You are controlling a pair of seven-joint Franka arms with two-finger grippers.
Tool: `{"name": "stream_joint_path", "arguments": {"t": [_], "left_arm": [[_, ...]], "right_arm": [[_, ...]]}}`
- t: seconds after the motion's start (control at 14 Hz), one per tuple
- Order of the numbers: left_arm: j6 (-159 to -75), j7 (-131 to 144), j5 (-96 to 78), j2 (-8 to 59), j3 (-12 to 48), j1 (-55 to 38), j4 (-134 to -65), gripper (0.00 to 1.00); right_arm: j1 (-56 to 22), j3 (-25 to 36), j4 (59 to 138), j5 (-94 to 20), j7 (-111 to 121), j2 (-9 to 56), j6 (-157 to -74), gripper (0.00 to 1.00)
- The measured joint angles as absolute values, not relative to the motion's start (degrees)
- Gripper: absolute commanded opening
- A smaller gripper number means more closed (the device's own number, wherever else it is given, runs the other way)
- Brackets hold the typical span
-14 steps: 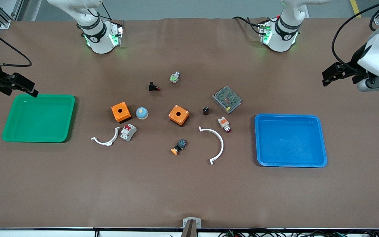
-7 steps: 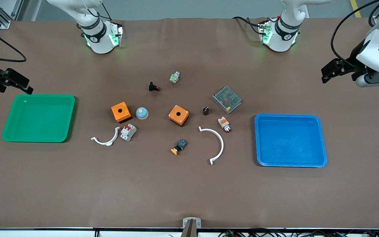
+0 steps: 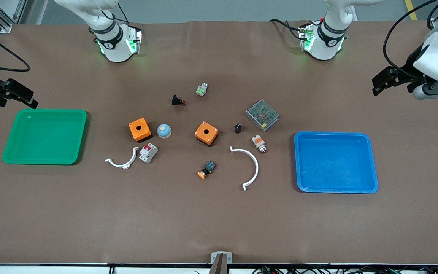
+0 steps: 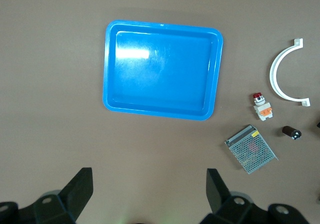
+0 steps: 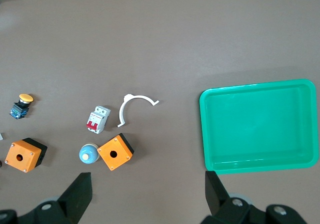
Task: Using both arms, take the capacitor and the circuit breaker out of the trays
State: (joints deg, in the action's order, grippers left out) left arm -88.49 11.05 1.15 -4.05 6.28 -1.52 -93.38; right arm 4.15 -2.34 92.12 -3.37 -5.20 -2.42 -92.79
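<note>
The capacitor (image 3: 238, 128), a tiny black cylinder, lies on the table between an orange box (image 3: 206, 133) and a metal mesh unit (image 3: 262, 115). It also shows in the left wrist view (image 4: 291, 132). The breaker (image 3: 148, 152), white-grey with red levers, lies beside a small white arc (image 3: 122, 161). It also shows in the right wrist view (image 5: 98, 119). My left gripper (image 3: 386, 82) hangs open and empty high over the table at the left arm's end (image 4: 148, 178). My right gripper (image 3: 15, 95) hangs open and empty high over the table at the right arm's end (image 5: 148, 180).
An empty blue tray (image 3: 335, 161) lies toward the left arm's end, an empty green tray (image 3: 44, 136) toward the right arm's. Between them lie a second orange box (image 3: 140, 129), a blue dome (image 3: 164, 131), a large white arc (image 3: 248, 167), a white-orange lamp part (image 3: 259, 143) and small button parts.
The right gripper has risen a little. The left gripper has shifted only slightly. Nothing on the table has moved.
</note>
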Motion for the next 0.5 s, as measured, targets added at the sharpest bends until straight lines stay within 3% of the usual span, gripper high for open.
{"name": "stream_joint_path", "arguments": {"t": [0.5], "left_arm": [[-88.5,11.0,1.1,-4.1,6.2,-1.5,-92.9,1.0]], "right_arm": [[4.1,-2.4,92.1,-3.4,-5.2,-2.4,-92.8,1.0]]}}
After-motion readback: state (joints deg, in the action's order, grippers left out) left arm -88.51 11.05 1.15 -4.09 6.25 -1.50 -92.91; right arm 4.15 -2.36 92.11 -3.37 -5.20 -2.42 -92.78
